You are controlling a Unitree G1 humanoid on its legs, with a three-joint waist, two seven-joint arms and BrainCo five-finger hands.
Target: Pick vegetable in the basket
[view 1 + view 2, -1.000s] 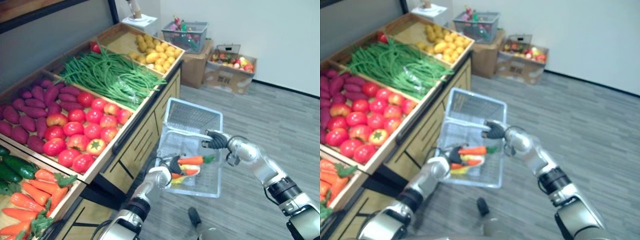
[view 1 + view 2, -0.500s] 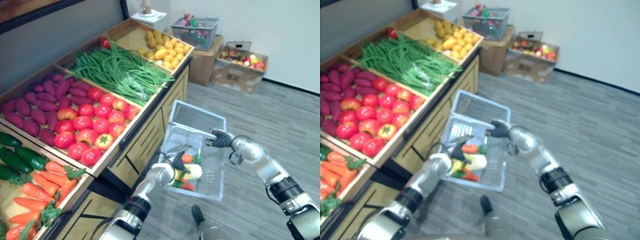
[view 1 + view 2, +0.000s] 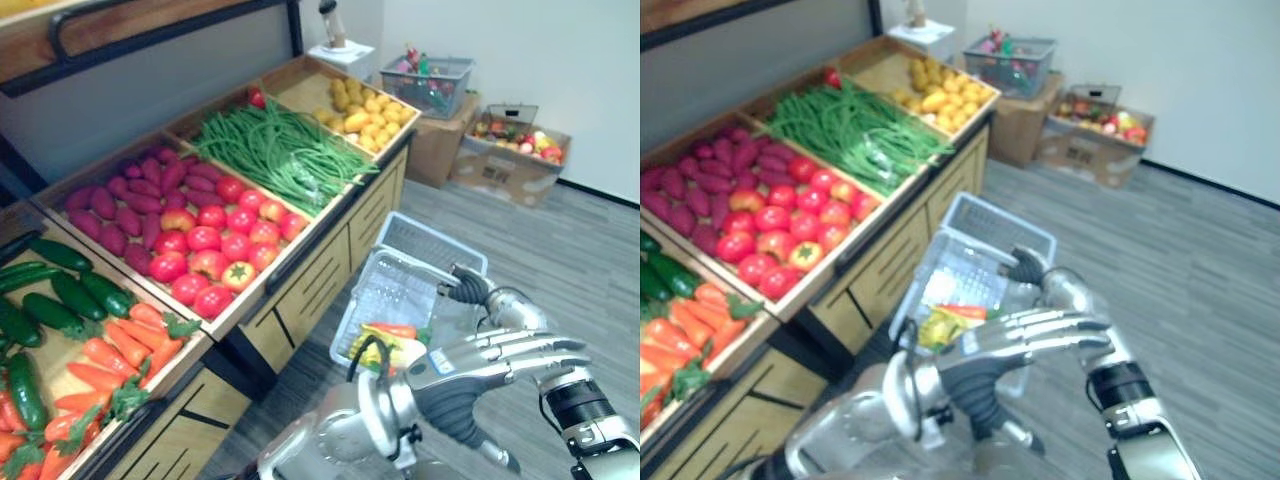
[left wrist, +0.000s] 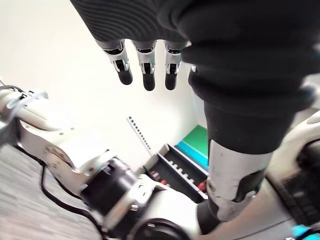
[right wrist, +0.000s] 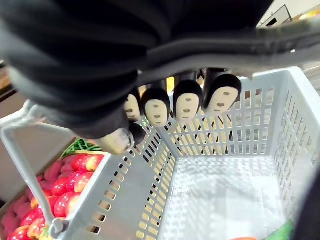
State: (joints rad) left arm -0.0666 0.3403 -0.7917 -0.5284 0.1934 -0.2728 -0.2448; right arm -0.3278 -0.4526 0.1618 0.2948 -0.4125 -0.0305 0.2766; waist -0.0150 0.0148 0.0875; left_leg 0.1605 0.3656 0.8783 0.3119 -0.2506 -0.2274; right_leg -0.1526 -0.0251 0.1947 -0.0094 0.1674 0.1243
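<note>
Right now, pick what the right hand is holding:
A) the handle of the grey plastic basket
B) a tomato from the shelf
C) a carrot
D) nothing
A: in the right wrist view, the right hand has its fingers curled round the basket handle, with the grey plastic basket hanging under it.

Cardboard box (image 3: pixel 500 178) of fruit (image 3: pixel 520 138) against white wall (image 3: pixel 520 50); grey floor (image 3: pixel 590 250)

Nothing here can be read from where I stand: the dark print on the side of the cardboard box (image 3: pixel 497 174) on the floor by the far wall is too small to make out.
</note>
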